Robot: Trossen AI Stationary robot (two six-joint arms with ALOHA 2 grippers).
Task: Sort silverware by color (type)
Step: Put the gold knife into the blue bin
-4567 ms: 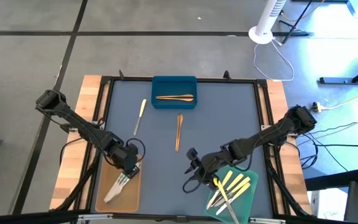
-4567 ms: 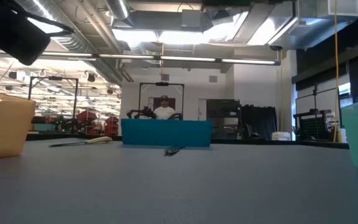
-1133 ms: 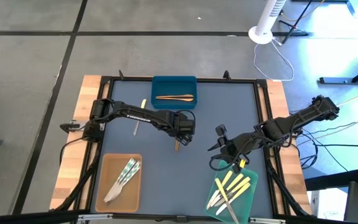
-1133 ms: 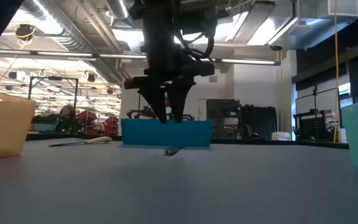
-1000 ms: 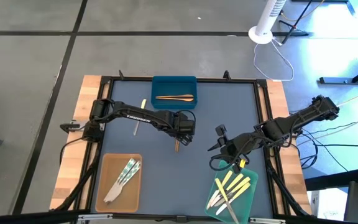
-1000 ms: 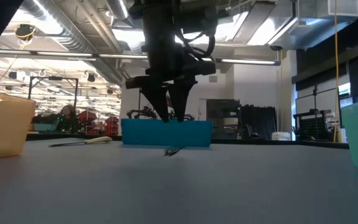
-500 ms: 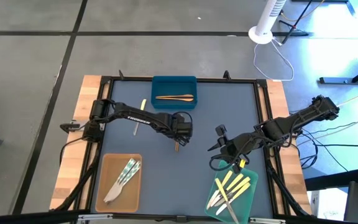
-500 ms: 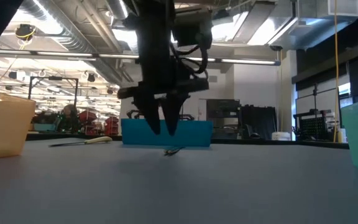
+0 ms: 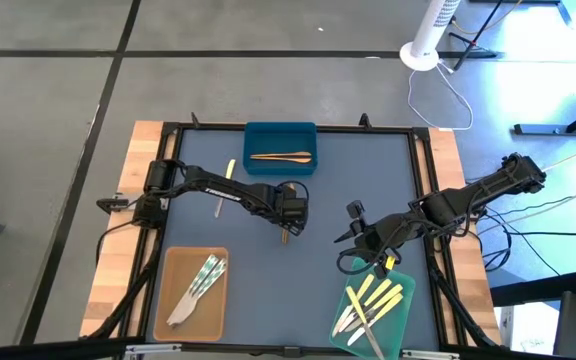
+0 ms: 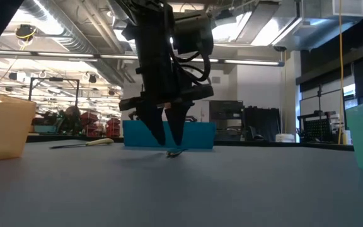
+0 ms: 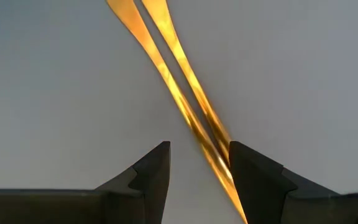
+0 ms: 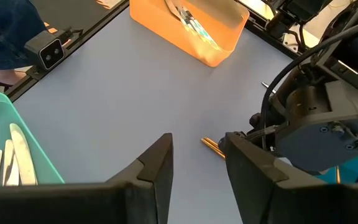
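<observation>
Left gripper [image 11: 197,163] positioned over pair of thin wood-brown utensils [image 11: 173,87] at mat centre; jaws apart. Utensils' long axis crossed between fingertips. Right gripper [image 12: 197,155] held farther off, jaws apart.

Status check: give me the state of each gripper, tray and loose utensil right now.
left gripper: open, straddling the brown utensils on the mat
right gripper: open, empty, hovering
blue tray: holds brown utensils
tan tray: holds silvery utensils
green tray: holds yellow utensils
yellow-handled utensil: loose on mat
</observation>
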